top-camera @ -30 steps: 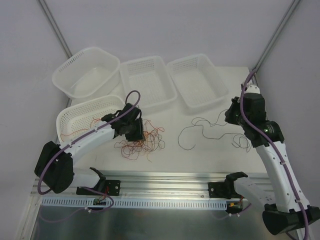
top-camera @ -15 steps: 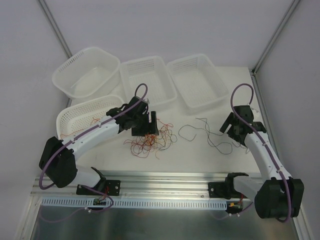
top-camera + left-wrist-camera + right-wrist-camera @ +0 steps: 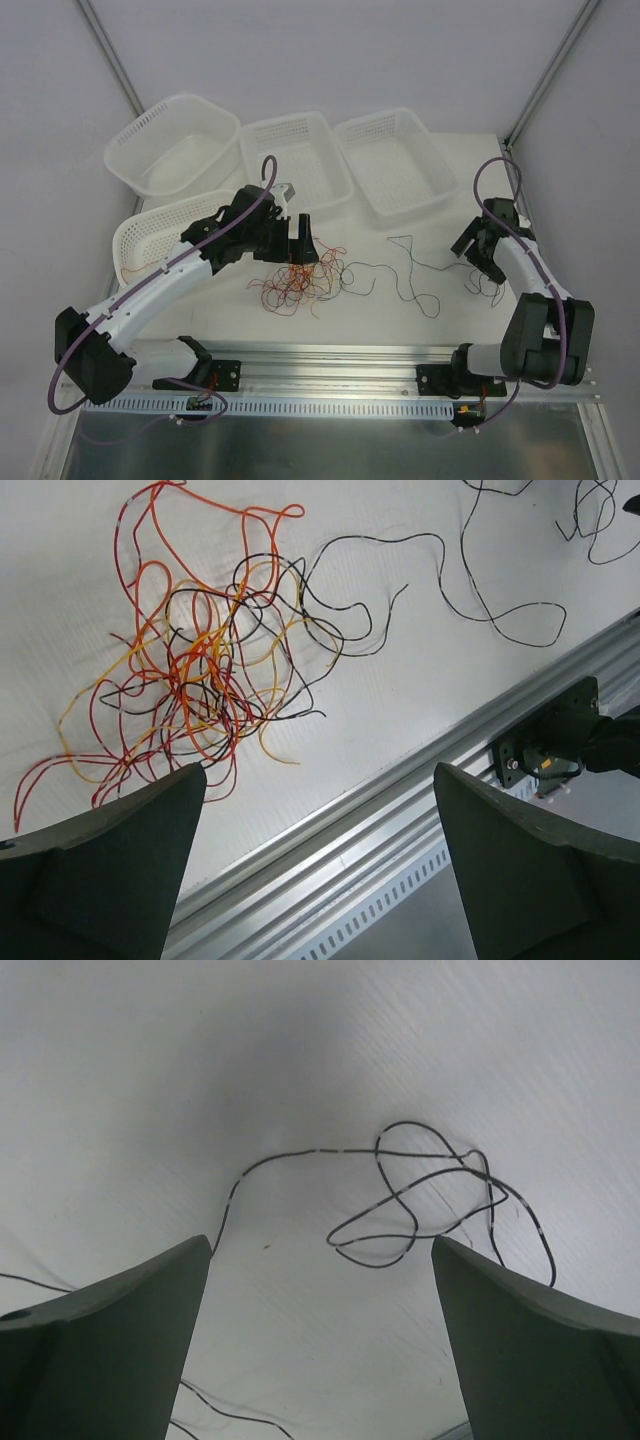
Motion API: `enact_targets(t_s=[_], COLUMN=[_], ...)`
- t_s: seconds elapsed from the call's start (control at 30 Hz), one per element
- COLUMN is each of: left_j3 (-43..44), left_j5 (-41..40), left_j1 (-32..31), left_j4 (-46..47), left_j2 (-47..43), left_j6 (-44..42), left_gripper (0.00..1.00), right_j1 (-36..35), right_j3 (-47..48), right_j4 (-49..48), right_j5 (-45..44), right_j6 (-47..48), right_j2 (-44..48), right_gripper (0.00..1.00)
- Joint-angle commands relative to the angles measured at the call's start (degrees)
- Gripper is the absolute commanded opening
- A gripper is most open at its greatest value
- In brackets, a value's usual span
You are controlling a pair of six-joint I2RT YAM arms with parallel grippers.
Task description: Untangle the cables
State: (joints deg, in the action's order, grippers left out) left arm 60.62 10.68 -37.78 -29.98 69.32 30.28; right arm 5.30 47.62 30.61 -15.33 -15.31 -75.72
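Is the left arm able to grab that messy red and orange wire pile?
Probably yes. The left pincer hangs open high over the tangle of cables, and nothing sits between them to block it.

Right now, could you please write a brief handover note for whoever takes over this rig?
Left gripper: open, empty, above the tangle.
Right gripper: open, empty, above a black loop.
Cables: red, orange and black tangle below the left gripper; black strands run from it toward the right gripper.
Done: black strands partly drawn out.
Left: the tangle is not yet pulled apart; nothing is gripped.
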Motion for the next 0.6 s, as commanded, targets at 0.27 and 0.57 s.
enact_targets(t_s=[0.27,0.57], left_j3=[2.31,3.53], left_j5=[-7.15,-22.97], left_j1=[7.02,9.91], left_j4=[-1.05,-0.7], left_j2=[-4.1,-3.84], left_j6=[-15.68,-21.49], left_gripper=[0.99,0.99], right_j1=[4.98,4.98], right_j3=[4.86,4.68], right_j4=[-3.98,-4.94], right_j5=[3.03,1.8], right_j6=[-1.12,-1.48], right_j2=[-11.63,-14.1], right_gripper=[0.91,0.42])
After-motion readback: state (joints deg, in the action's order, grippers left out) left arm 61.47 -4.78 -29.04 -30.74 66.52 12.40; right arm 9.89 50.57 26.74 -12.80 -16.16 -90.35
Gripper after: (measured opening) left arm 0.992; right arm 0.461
